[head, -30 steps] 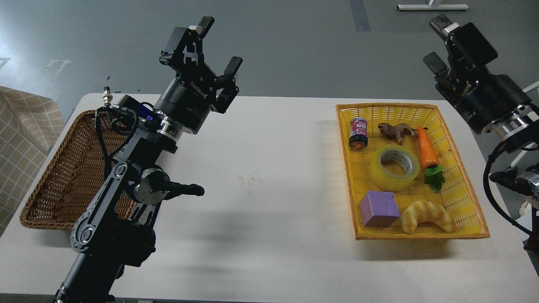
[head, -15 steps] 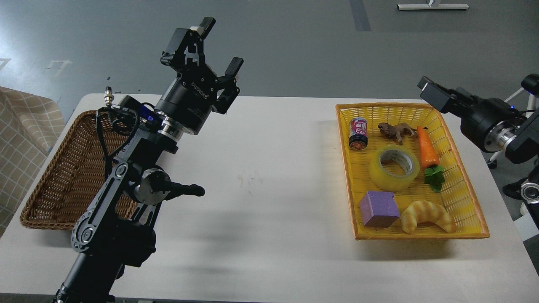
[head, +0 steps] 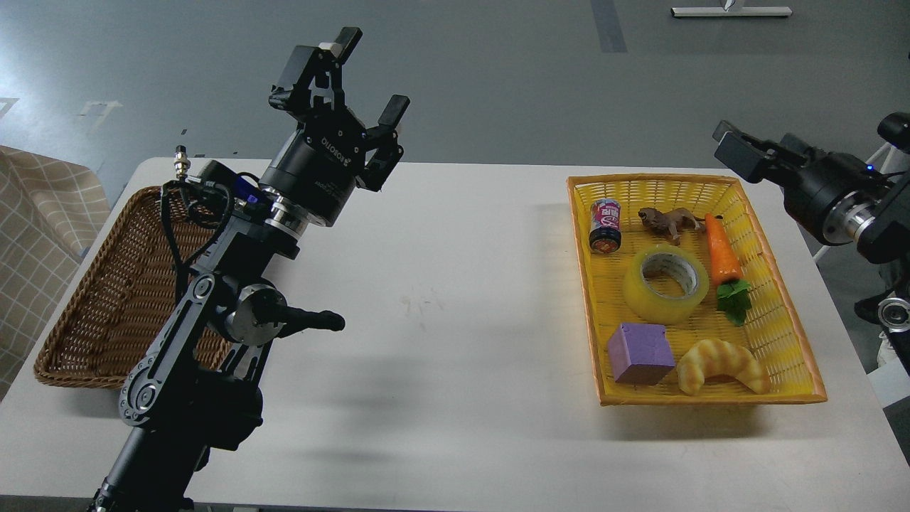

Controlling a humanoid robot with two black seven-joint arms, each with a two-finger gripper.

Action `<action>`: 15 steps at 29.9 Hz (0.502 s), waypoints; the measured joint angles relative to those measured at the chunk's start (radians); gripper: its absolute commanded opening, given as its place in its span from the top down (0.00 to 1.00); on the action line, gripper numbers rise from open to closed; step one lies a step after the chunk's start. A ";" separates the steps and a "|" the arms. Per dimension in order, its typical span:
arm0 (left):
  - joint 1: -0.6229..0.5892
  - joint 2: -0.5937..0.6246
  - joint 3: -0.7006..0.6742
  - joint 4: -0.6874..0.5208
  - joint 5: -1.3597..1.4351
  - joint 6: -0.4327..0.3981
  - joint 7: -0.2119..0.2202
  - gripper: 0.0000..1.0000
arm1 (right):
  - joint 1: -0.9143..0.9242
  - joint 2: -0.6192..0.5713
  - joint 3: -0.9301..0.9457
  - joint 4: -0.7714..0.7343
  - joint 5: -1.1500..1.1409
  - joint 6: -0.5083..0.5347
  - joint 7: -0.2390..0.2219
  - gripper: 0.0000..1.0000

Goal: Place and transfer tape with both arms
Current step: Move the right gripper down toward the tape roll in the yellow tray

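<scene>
The tape [head: 666, 283], a wide translucent yellow roll with a grey-brown core, lies flat in the middle of the yellow basket [head: 654, 180] on the right of the table. My left gripper [head: 370, 75] is open and empty, raised high above the table's back left, far from the tape. My right gripper [head: 738, 151] points left just beyond the basket's back right corner, above and behind the tape. It is seen dark and from the side, so its fingers cannot be told apart.
In the yellow basket with the tape lie a small can [head: 605, 225], a toy lion [head: 668, 220], a carrot [head: 721, 252], a purple cube [head: 640, 353] and a croissant [head: 721, 365]. A brown wicker basket [head: 106, 299] sits at the table's left, partly behind my left arm.
My right arm has swung down from a raised pose to a low one pointing left at the basket's back right corner. The left arm and the tape have not moved.
</scene>
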 measured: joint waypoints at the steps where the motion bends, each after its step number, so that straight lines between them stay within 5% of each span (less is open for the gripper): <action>1: 0.000 0.000 0.000 0.000 0.000 0.000 0.000 0.02 | 0.000 -0.002 0.002 -0.002 0.005 0.001 0.000 0.00; 15: 0.004 0.000 -0.003 -0.008 0.000 0.005 0.000 0.02 | 0.030 -0.024 -0.138 -0.051 -0.177 0.034 -0.006 0.02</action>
